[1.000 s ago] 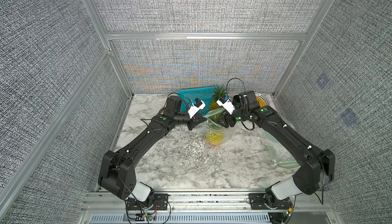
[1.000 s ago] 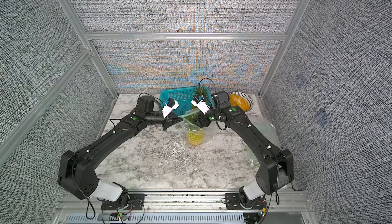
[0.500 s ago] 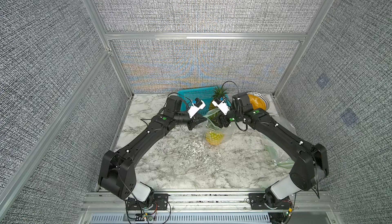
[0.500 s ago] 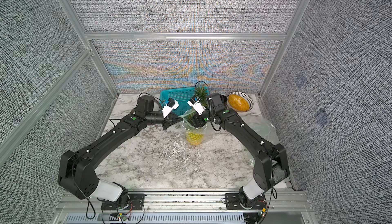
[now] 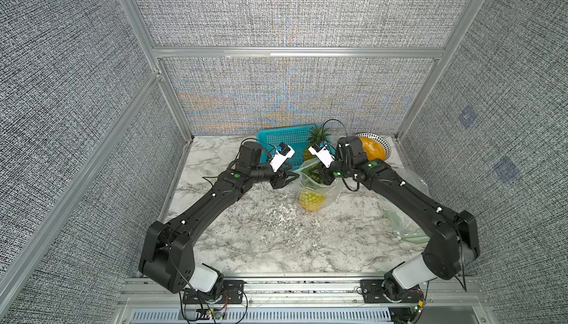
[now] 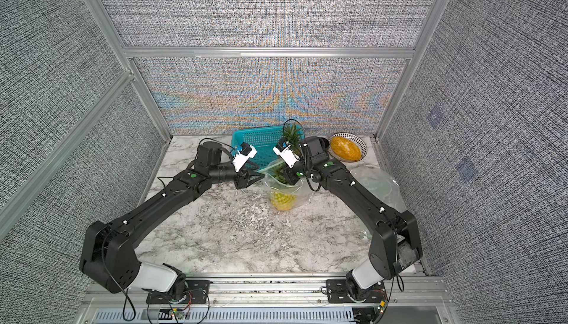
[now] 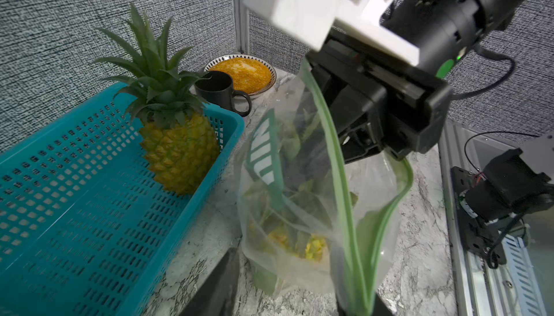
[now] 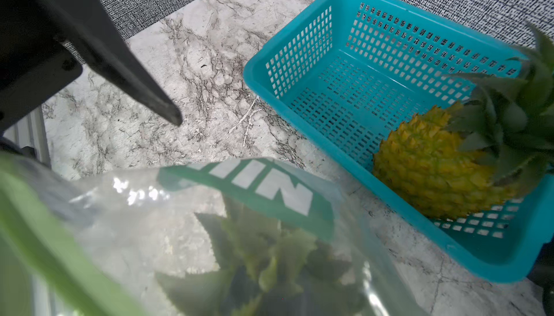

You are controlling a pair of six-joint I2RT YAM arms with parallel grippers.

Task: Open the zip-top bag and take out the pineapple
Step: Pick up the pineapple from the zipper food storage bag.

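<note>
Marble tabletop, grey woven walls; left gripper splayed, right gripper unreadable inside zip-top bag.

Clear glossy plastic zip-top bag, teal perforated plastic basket, smooth marble-look tabletop, rough woven wall cloth

Twin manipulators: left arm and right arm share matte black box-section links with small white fasteners and rounded black shoulder joints. Each has a green dot near the wrist, a white base segment, a white camera housing and looped black cables.
</note>
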